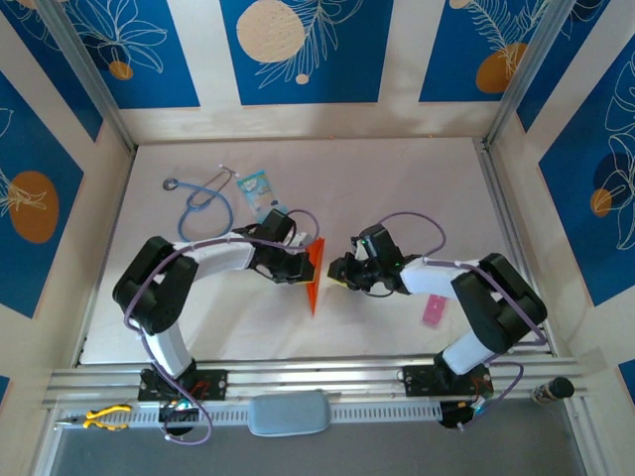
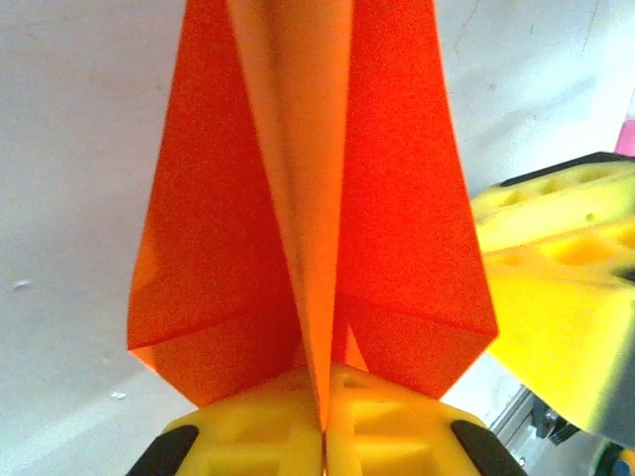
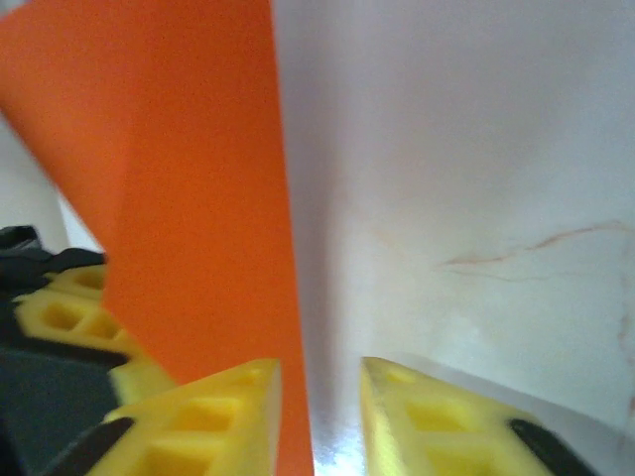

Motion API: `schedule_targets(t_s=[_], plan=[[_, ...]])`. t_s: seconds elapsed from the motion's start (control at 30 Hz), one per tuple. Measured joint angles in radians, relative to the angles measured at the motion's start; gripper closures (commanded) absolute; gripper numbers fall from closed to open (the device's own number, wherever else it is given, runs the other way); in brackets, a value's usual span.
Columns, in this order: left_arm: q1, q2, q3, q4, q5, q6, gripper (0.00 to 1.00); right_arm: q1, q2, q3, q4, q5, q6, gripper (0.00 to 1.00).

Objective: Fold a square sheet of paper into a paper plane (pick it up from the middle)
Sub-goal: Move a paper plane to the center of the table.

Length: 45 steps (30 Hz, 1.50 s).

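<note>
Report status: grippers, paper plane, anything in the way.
Left gripper shut on paper plane at centre fold. Right gripper open, jaws astride its edge. Stethoscope lies apart, behind.

From my end the paper plane reads as thin matt orange paper, smooth between crisp creases, paler where light comes through. The left gripper and right gripper have matt yellow moulded plastic with recessed cells. The table is smooth, white and faintly veined with a soft sheen. The rail looks like brushed metal.

White table with stethoscope, packet, pink strip
</note>
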Motion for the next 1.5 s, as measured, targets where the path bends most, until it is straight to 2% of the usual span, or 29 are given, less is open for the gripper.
schedule_targets(t_s=[0.07, 0.23, 0.57, 0.7, 0.9, 1.0, 1.5], plan=[[0.000, -0.003, 0.005, -0.026, -0.017, 0.015, 0.91, 0.005, -0.018, 0.001, 0.005, -0.001, 0.006, 0.61], [0.000, -0.003, 0.016, -0.077, -0.052, 0.043, 0.90, 0.030, -0.006, 0.044, -0.005, -0.001, 0.011, 0.59], [-0.008, -0.003, 0.032, -0.108, -0.070, 0.066, 0.90, 0.053, 0.137, 0.185, -0.008, 0.002, 0.043, 0.59], [-0.010, -0.003, 0.032, -0.112, -0.080, 0.066, 0.90, 0.059, 0.180, 0.224, -0.029, 0.004, 0.042, 0.66], [-0.011, -0.003, 0.032, -0.133, -0.108, 0.073, 0.89, 0.060, 0.179, 0.211, -0.062, 0.024, 0.043, 0.83], [-0.011, -0.003, 0.032, -0.140, -0.117, 0.074, 0.87, 0.059, 0.177, 0.186, -0.073, 0.035, 0.045, 0.88], [-0.011, -0.003, 0.032, -0.148, -0.118, 0.089, 0.76, 0.055, 0.177, 0.157, -0.087, 0.036, 0.046, 0.98]])
